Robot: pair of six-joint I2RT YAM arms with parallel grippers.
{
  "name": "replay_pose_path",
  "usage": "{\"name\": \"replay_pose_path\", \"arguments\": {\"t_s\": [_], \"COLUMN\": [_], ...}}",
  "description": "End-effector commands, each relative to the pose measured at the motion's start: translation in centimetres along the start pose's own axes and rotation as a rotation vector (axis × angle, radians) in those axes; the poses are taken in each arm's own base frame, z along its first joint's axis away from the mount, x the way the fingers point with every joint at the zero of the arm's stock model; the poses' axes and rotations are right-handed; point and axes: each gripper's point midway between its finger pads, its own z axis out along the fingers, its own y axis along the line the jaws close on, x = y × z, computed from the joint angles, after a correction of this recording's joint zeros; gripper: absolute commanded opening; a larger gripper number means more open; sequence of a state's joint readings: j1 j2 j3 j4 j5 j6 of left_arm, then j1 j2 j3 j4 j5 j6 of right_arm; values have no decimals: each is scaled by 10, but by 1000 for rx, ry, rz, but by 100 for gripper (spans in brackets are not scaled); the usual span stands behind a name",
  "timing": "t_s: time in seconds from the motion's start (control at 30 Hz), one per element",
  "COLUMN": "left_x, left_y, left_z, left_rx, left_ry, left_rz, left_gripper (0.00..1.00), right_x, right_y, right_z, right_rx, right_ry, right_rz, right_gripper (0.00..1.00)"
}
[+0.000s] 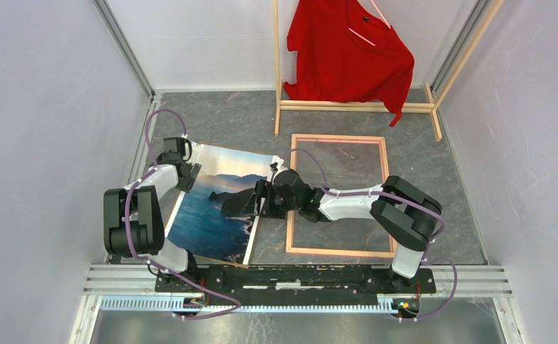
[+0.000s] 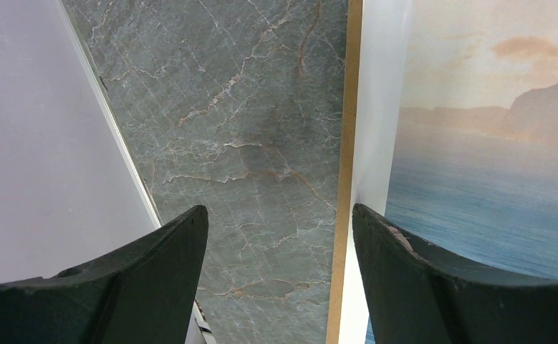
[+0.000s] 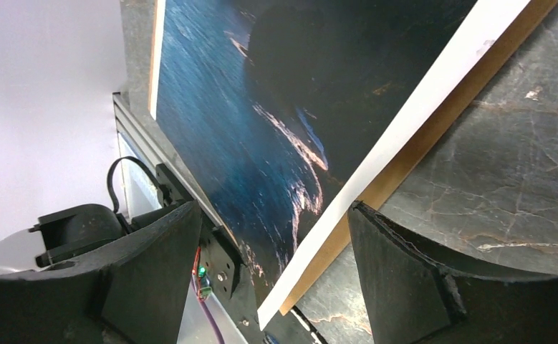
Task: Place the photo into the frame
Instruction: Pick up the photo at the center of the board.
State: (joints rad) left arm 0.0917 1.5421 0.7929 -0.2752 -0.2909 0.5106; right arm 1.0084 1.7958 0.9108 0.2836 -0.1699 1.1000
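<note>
The task is barely begun: the frame [image 1: 340,251] lies flat and empty on the surface [image 1: 247,115], light wood side up, with grey stone showing through its opening. The photo [image 1: 215,208] is wholly outside the frame, just beside its left rail, picture side up on a brown backing board [image 2: 344,143] whose edge peeks out beyond the print's white border. Everything of substance is left, I judge: getting hold of the print, carrying it across the left rail, squaring it and laying it into the opening. The photo's long axis runs from near to far, roughly along the frame's own. It is slightly skewed, its far end leaning toward the frame, pale sky at the far end and blue water at the near end. The right tool [image 1: 261,197] sits at the photo edge nearest the frame, its jaws wide and that edge passing between them without being pinched. The left tool [image 1: 188,170] is at the photo's far corner on the side away from the frame, also spread wide, gripping nothing. Whether the frame-side edge is raised off the surface I cannot tell.
</note>
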Motion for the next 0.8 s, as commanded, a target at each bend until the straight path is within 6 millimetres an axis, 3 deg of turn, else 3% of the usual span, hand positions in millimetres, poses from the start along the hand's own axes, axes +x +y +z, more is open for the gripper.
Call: {"name": "replay_pose_path", "arguments": {"t_s": [0.0,0.27,0.77], "left_x": [21,21,19], "left_y": [-26,-26,-27], "left_z": [12,12,10], "left_rx": [91,90,99], "left_ry": [60,60,56], "left_rz": [41,42,41], "left_gripper": [81,80,80], "right_x": [-16,-9,-18], "right_y": [39,28,36], "right_z": [-8,-3,8], "right_rx": [-105,-117,-203], "right_ry": [-51,-46,-101], "right_rz": [-21,30,77], "right_gripper": [82,81,79]}}
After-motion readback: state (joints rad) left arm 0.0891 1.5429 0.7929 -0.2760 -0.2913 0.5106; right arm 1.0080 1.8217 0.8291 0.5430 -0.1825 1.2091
